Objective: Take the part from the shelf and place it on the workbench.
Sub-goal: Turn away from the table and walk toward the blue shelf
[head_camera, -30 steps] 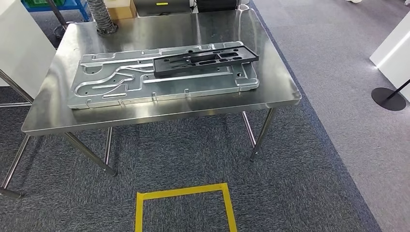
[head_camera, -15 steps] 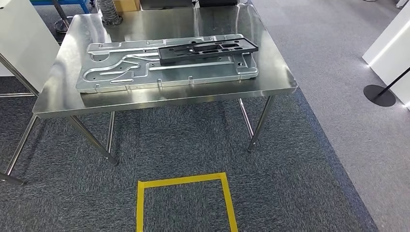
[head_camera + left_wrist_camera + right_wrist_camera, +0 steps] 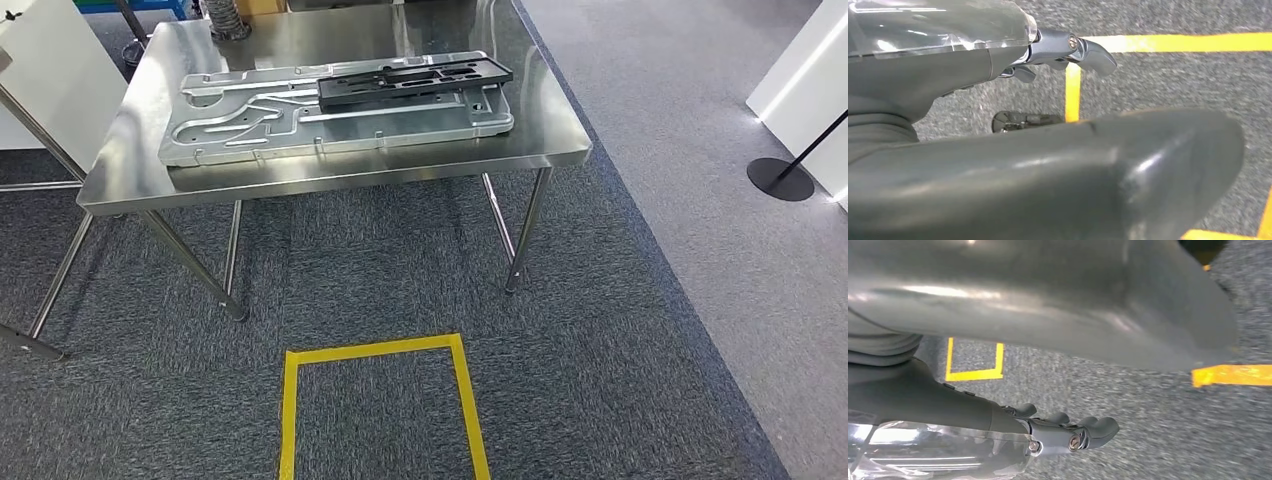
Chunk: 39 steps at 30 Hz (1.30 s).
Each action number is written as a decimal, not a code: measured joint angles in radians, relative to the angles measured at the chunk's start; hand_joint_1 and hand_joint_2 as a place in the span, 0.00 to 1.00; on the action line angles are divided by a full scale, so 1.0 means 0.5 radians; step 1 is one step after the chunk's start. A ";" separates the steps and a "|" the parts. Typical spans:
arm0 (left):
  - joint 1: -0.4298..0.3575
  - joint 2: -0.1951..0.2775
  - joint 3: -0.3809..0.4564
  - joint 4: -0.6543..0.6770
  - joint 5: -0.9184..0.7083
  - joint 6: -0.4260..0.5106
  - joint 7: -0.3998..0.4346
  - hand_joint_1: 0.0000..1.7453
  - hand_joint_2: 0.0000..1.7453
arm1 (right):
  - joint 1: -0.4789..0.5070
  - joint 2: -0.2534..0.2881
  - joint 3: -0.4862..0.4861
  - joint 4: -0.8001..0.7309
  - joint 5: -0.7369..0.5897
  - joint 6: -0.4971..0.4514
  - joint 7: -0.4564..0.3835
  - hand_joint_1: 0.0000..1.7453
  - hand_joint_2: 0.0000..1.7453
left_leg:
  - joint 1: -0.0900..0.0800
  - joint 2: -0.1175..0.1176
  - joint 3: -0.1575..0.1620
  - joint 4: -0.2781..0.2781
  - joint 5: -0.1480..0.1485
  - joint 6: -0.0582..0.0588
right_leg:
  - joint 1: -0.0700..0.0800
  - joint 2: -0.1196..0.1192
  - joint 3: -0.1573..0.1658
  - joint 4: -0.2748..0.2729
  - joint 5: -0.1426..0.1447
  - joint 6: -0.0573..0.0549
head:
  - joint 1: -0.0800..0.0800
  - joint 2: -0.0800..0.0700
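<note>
A long black part (image 3: 415,82) with cut-outs lies flat on a large silver machined plate (image 3: 260,125), which rests on the steel workbench (image 3: 330,175). The bench stands a step ahead of me in the head view. My left hand (image 3: 998,165) hangs over the carpet, its fingers (image 3: 1088,50) stretched out and apart from the thumb, holding nothing. In the same way my right hand (image 3: 998,305) hangs over the carpet with its fingers (image 3: 1083,432) extended and nothing in it.
A yellow tape square (image 3: 380,350) marks the carpet in front of the bench. A white panel (image 3: 40,90) stands at the bench's left end. A black stanchion base (image 3: 780,180) and a white wall (image 3: 800,70) are at the right.
The whole picture has shifted: the bench now sits higher and further off, and more carpet and tape square show. The camera moved; the black part and plate lie as before.
</note>
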 joint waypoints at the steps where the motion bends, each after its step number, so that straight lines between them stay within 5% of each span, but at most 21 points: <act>1: -0.003 0.002 -0.001 0.000 -0.001 0.000 0.000 0.00 0.00 | -0.001 0.003 0.000 0.001 0.002 0.000 0.004 0.00 0.00 | -0.004 -0.001 0.105 -0.160 -0.007 0.010 | 0.002 0.001 -0.023 0.011 0.017 0.009 | 0.000 0.000; 3: -0.008 0.006 -0.005 0.000 -0.010 0.000 0.005 0.00 0.00 | -0.003 0.009 0.000 0.001 0.004 0.000 0.014 0.00 0.00 | -0.015 -0.004 0.218 -0.367 -0.053 0.034 | 0.004 -0.001 -0.045 0.016 0.056 0.032 | 0.000 0.000; 6: -0.006 0.012 -0.013 0.000 -0.032 -0.002 0.024 0.00 0.00 | -0.004 0.018 0.000 0.001 0.005 -0.007 0.028 0.00 0.00 | -0.016 0.004 0.186 -0.396 -0.011 0.081 | -0.004 0.004 -0.064 0.021 0.071 0.070 | 0.000 0.000; 8: -0.007 0.015 -0.016 0.001 -0.044 -0.003 0.033 0.00 0.00 | -0.003 0.023 0.000 0.002 0.005 -0.023 0.031 0.00 0.00 | -0.011 0.012 0.134 -0.403 0.043 0.109 | -0.010 0.012 -0.108 0.142 -0.087 0.089 | 0.000 0.000; 10: -0.009 0.019 -0.017 0.001 -0.052 -0.003 0.036 0.00 0.00 | -0.004 0.027 0.000 0.002 0.005 -0.037 0.028 0.00 0.00 | -0.015 0.013 0.066 -0.399 0.097 0.120 | -0.016 0.014 -0.166 0.397 -0.301 0.101 | 0.000 0.000; 11: -0.009 0.020 -0.018 0.001 -0.055 -0.004 0.036 0.00 0.00 | -0.005 0.027 0.000 0.002 0.005 -0.040 0.024 0.00 0.00 | -0.018 0.013 0.030 -0.395 0.125 0.118 | -0.018 0.015 -0.180 0.518 -0.350 0.106 | 0.000 0.000; 13: -0.011 0.021 -0.018 0.001 -0.056 -0.006 0.033 0.00 0.00 | -0.006 0.028 0.000 0.002 0.005 -0.041 0.015 0.00 0.00 | -0.021 0.015 -0.043 -0.381 0.173 0.112 | -0.020 0.014 -0.130 0.598 -0.293 0.107 | 0.000 0.000; 15: -0.015 0.020 -0.019 0.001 -0.057 -0.009 0.029 0.00 0.00 | -0.009 0.028 0.000 0.002 0.005 -0.042 0.007 0.00 0.00 | -0.022 0.016 -0.111 -0.358 0.213 0.103 | -0.018 0.015 0.066 0.393 -0.192 0.091 | 0.000 0.000; 17: -0.019 0.018 -0.023 0.001 -0.058 -0.005 0.027 0.00 0.00 | -0.019 0.028 0.000 0.001 0.004 -0.042 -0.005 0.00 0.00 | -0.027 0.014 -0.156 -0.335 0.241 0.087 | -0.007 0.014 0.309 0.060 -0.221 0.066 | 0.000 0.000; 18: -0.021 0.016 -0.026 0.001 -0.059 -0.001 0.028 0.00 0.00 | -0.024 0.027 0.000 0.001 0.004 -0.041 -0.014 0.00 0.00 | -0.028 0.014 -0.165 -0.329 0.255 0.075 | 0.001 0.013 0.380 -0.050 -0.256 0.052 | 0.000 0.000; 20: -0.022 0.016 -0.029 0.001 -0.057 0.014 0.036 0.00 0.00 | -0.027 0.027 0.000 0.001 0.004 -0.037 -0.034 0.00 0.00 | -0.024 0.017 -0.174 -0.335 0.288 0.047 | 0.007 0.012 0.398 -0.118 -0.264 0.025 | 0.001 0.000; 22: -0.020 0.016 -0.028 0.001 -0.049 0.031 0.048 0.00 0.00 | -0.025 0.027 0.000 0.002 0.004 -0.032 -0.049 0.00 0.00 | -0.018 0.010 -0.198 -0.296 0.244 0.026 | 0.002 0.007 0.370 -0.124 -0.221 -0.005 | 0.000 0.000; 23: -0.018 0.016 -0.028 0.001 -0.044 0.040 0.055 0.00 0.00 | -0.023 0.027 0.000 0.002 0.004 -0.030 -0.054 0.00 0.00 | -0.014 0.005 -0.226 -0.222 0.169 0.017 | -0.002 0.003 0.350 -0.128 -0.197 -0.016 | 0.000 0.000; 25: -0.015 0.016 -0.028 0.001 -0.035 0.052 0.070 0.00 0.00 | -0.022 0.027 0.000 0.002 0.006 -0.026 -0.056 0.00 0.00 | -0.007 0.001 -0.304 0.026 -0.023 0.000 | 0.000 0.000 0.303 -0.124 -0.160 -0.027 | 0.000 0.000; 27: -0.013 0.016 -0.028 0.001 -0.030 0.065 0.084 0.00 0.00 | -0.020 0.028 0.000 0.002 0.008 -0.016 -0.056 0.00 0.00 | -0.003 0.001 -0.340 0.228 -0.092 -0.012 | 0.002 0.000 0.252 -0.111 -0.131 -0.024 | 0.000 0.000; 29: -0.012 0.019 -0.028 0.001 -0.022 0.077 0.095 0.00 0.00 | -0.018 0.029 0.000 0.002 0.009 0.000 -0.056 0.00 0.00 | -0.002 0.001 -0.230 0.143 -0.023 -0.012 | 0.001 0.001 0.210 -0.089 -0.114 -0.016 | 0.000 0.000; 32: -0.018 0.027 -0.027 0.001 -0.015 0.090 0.106 0.00 0.00 | -0.019 0.034 0.000 0.002 0.003 0.017 -0.062 0.00 0.00 | -0.008 -0.001 0.056 -0.277 0.056 0.015 | 0.004 0.001 0.166 -0.049 -0.104 0.004 | 0.000 0.000; 36: -0.019 0.029 -0.023 0.001 -0.014 0.093 0.113 0.00 0.00 | -0.024 0.039 0.000 0.002 -0.011 0.033 -0.067 0.00 0.00 | -0.012 -0.001 0.075 -0.364 0.059 0.068 | 0.008 0.003 0.142 -0.020 -0.094 0.050 | 0.000 0.000; 39: -0.021 0.030 -0.018 0.001 -0.012 0.093 0.117 0.00 0.00 | -0.024 0.040 -0.004 0.002 -0.030 0.050 -0.068 0.00 0.75 | -0.004 0.004 0.050 -0.374 0.090 0.104 | -0.003 0.014 0.051 0.178 -0.233 0.081 | 0.000 0.000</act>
